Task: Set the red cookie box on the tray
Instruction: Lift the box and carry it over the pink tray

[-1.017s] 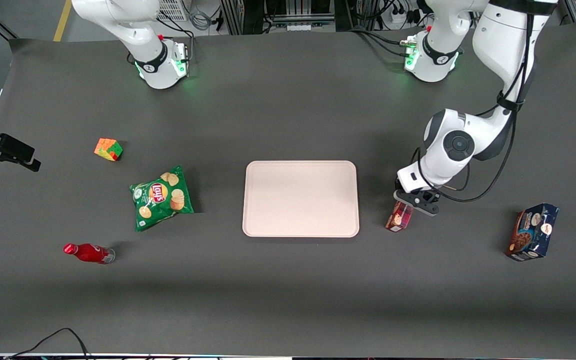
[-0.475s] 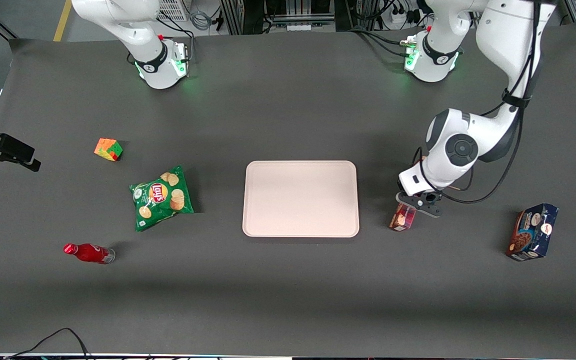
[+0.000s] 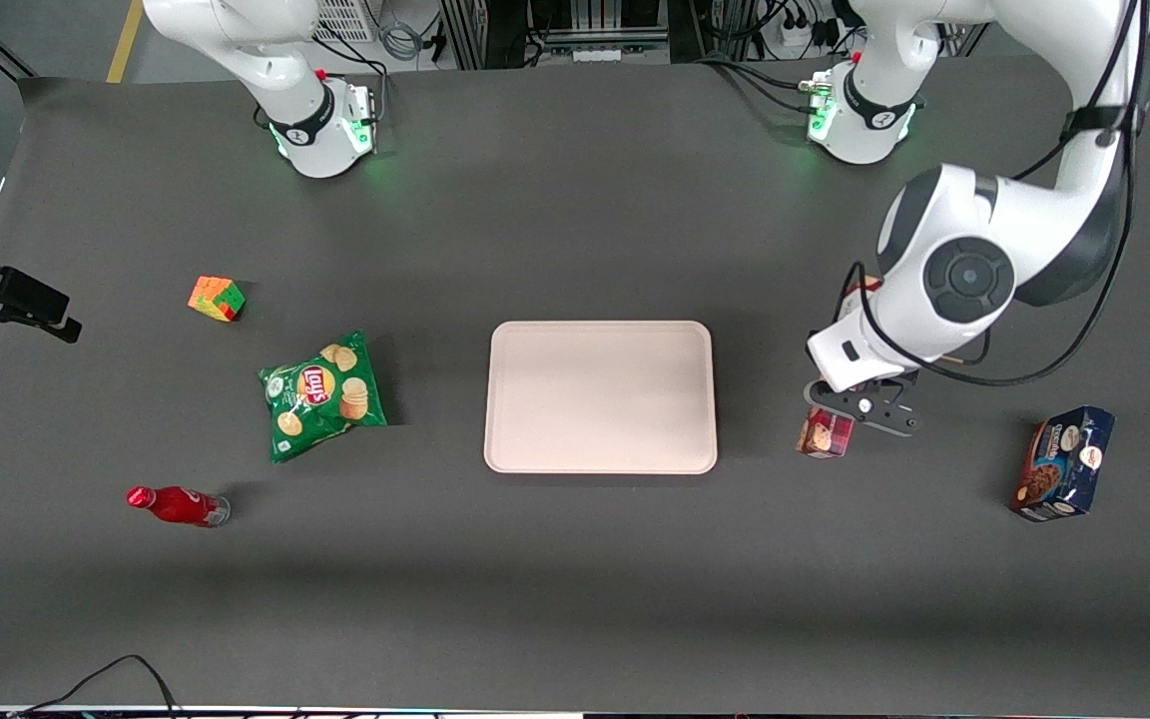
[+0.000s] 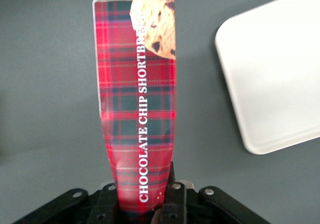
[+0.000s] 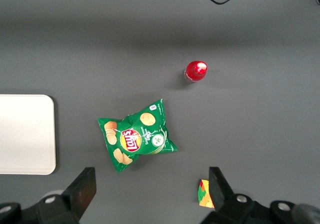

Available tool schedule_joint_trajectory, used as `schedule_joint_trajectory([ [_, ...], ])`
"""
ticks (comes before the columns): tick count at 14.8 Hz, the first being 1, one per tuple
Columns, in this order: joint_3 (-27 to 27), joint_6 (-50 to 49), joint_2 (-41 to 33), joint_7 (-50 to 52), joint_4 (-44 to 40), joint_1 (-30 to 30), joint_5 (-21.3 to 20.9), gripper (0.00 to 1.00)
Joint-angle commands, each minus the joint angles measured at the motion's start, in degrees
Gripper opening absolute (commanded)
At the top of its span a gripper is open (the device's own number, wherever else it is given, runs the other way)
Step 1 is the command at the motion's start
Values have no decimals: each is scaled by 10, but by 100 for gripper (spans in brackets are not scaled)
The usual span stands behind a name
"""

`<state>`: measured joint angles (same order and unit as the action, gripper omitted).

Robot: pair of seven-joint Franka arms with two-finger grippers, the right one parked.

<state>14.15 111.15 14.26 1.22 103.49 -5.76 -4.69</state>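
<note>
Half done, by the look of it: the claw (image 3: 850, 419) is clamped on the red cookie box (image 3: 824, 435), lifted off the worktop right of the tray (image 3: 600, 335); carrying across and release remain.

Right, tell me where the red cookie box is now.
The red cookie box hangs from the left gripper, fingers shut on its middle, above bare table beside the tray, toward the working arm's end, between tray and blue cookie box.

The gripper (image 4: 145, 204) hides the red cookie box's (image 4: 137, 99) middle.
</note>
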Motion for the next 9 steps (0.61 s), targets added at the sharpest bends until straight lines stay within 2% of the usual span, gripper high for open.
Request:
schedule_joint_trajectory([
  [1, 39, -51, 6, 111, -76, -6, 7, 0],
  [4, 96, -34, 12, 273, -87, -7, 21, 0],
  [6, 133, 3, 30, 367, -85, -7, 14, 0],
  [9, 143, 51, 61, 400, -73, -21, 0, 0],
])
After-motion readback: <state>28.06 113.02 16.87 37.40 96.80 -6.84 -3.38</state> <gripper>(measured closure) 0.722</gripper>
